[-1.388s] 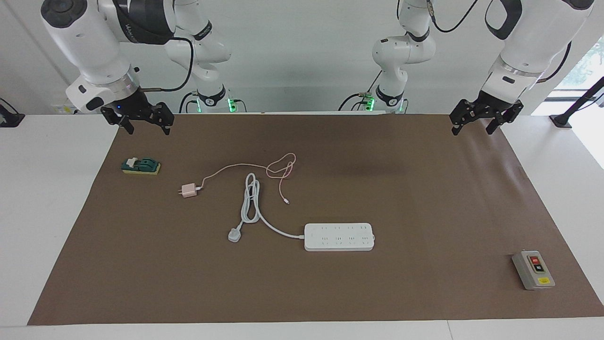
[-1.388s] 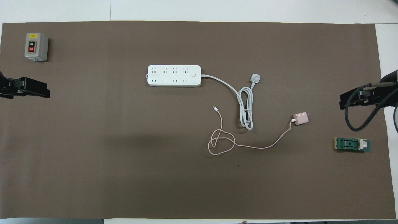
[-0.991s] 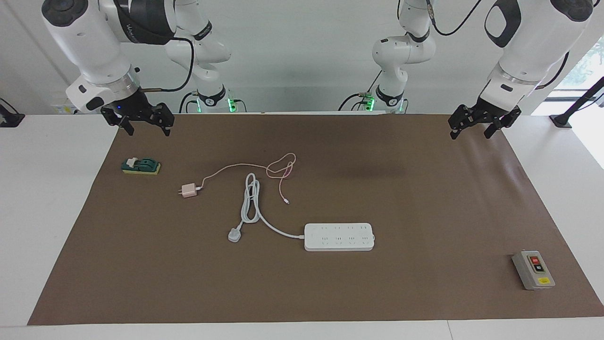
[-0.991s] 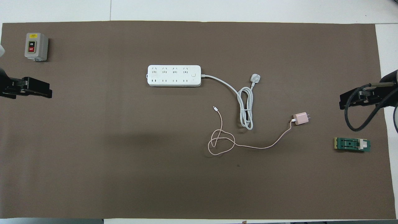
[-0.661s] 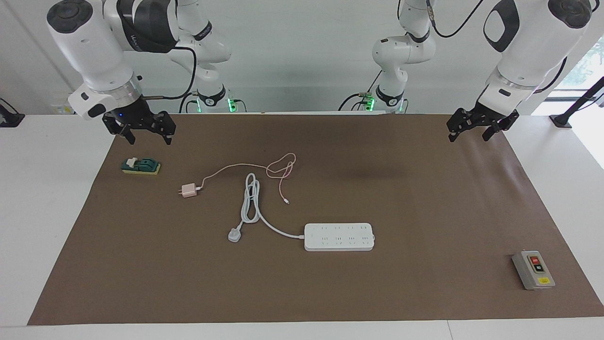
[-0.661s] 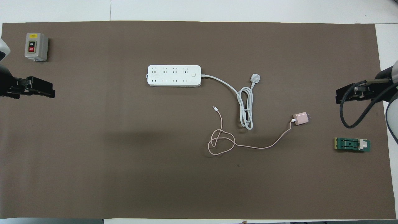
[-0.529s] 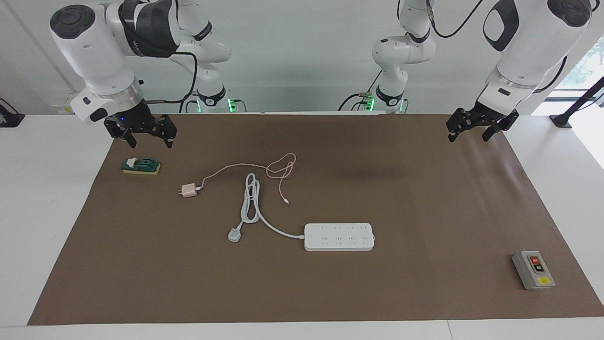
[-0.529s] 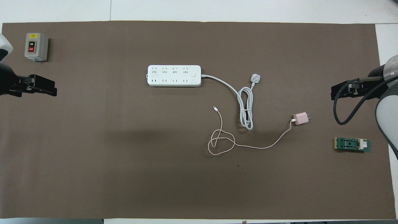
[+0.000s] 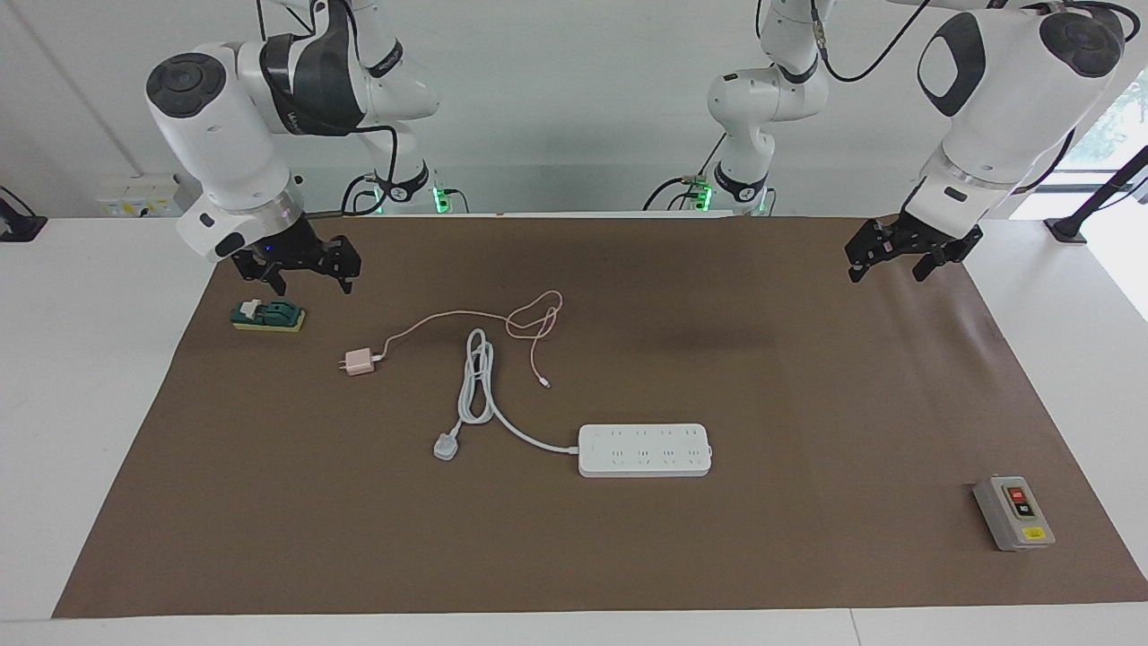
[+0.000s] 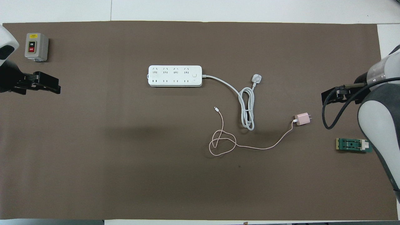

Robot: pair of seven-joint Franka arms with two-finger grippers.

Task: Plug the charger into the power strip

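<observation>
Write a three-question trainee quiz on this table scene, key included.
1. True or false: the charger is already plugged into the power strip.
2. Which lies nearer to the robots: charger or power strip?
3. The right gripper, open, is up over the mat by which item? A) grey switch box B) green block C) white plug

Key: 1 false; 2 charger; 3 B. The left gripper is open and holds nothing.
</observation>
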